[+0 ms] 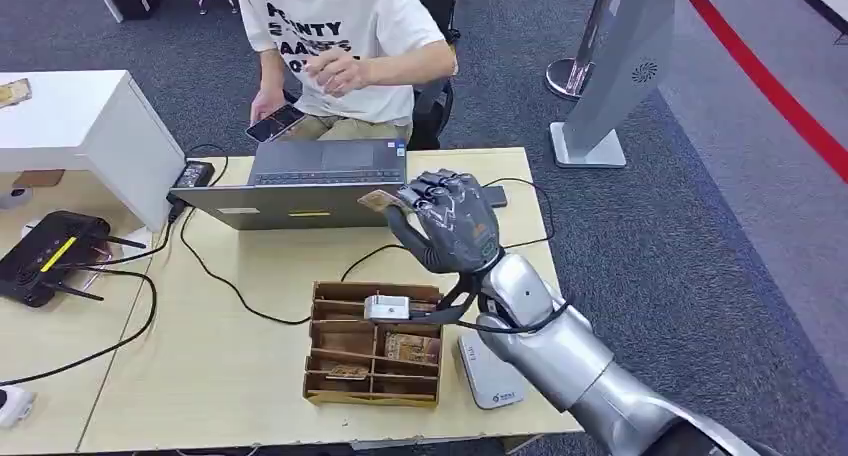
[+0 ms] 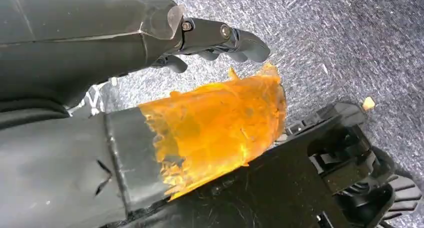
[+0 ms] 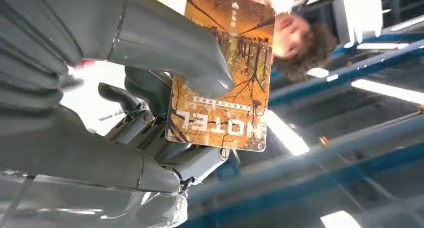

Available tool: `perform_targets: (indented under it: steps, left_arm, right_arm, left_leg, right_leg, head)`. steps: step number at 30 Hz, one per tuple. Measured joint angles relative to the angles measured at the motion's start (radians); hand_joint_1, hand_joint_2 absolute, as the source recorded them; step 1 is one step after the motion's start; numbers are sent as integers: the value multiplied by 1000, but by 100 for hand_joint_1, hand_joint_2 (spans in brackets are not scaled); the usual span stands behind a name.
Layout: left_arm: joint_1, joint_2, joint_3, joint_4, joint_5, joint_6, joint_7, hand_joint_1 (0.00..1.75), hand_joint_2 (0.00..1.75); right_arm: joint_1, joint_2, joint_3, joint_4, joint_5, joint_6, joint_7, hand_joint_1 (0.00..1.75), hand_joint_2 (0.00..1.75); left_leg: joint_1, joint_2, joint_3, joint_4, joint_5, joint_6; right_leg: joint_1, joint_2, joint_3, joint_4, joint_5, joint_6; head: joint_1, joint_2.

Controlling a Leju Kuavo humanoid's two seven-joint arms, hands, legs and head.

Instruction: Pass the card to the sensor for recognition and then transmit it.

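Card pinched upright in the right robot hand, raised above the desk toward the seated person: pickup is done, handover apparently pending, sensor pass unverifiable.

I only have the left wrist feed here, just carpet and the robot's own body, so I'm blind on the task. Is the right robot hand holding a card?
Observer: Yes. The right robot hand pinches an orange card between thumb and fingers, raised above the table.
Operator: Any print on it?
Observer: The right wrist view shows "HOTEL" across an autumn-tree picture.
Operator: What lies under the hand?
Observer: A brown divided card box sits nearer the robot, and an open laptop stands just beyond the hand.
Operator: Anyone nearby?
Observer: A person in a white T-shirt sits behind the laptop, holding a phone.
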Motion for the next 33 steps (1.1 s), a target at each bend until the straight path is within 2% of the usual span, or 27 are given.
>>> perform_targets:
  steps: [4,6,7,10,16,17,25,33]
  left_arm:
    - [5,0,0,0,25,16,-7,0,0]
    - [9,0,0,0,39,25,-11,0,0]
    - [13,1,1,0,46,30,-13,0,0]
    - [24,2,4,0,66,44,-22,0,0]
    - [37,9,10,0,90,58,-36,0,0]
    - [39,10,11,0,95,61,-39,0,0]
    - [52,16,19,0,108,69,-49,0,0]
    - [73,18,36,0,127,92,-89,0,0]
  right_arm:
    - [57,3,-15,-81,-199,82,-49,175,175]
    - [85,6,-29,-125,-334,149,-72,175,175]
    - [102,8,-38,-147,-428,194,-84,175,175]
    - [159,13,-86,-225,-816,390,-104,175,175]
    - [227,8,-182,-292,-1178,594,-105,175,175]
    - [239,2,-198,-298,-1215,610,-105,175,175]
    - [301,-48,-269,-307,-1254,641,-123,175,175]
    - [395,-116,-336,-305,-1163,613,-162,175,175]
  left_leg:
    - [0,0,0,0,0,0]
    - [0,0,0,0,0,0]
    - [0,0,0,0,0,0]
    - [0,-1,0,0,0,0]
    - [0,-1,0,0,0,0]
    - [0,-1,0,0,0,0]
    - [-1,0,0,0,-1,0]
    - [0,-1,-1,0,-1,0]
  right_leg:
    - [0,0,0,0,0,0]
    - [0,0,0,0,0,0]
    - [0,0,0,0,0,0]
    - [0,-1,0,0,-1,1]
    - [0,-1,0,0,-1,1]
    - [0,-1,0,0,-1,1]
    - [0,0,0,-1,-1,1]
    - [0,-1,0,-1,-1,1]
  head:
    - [0,0]
    - [0,0]
    - [0,0]
    - [0,0]
    - [0,0]
    - [0,0]
    - [0,0]
    - [0,0]
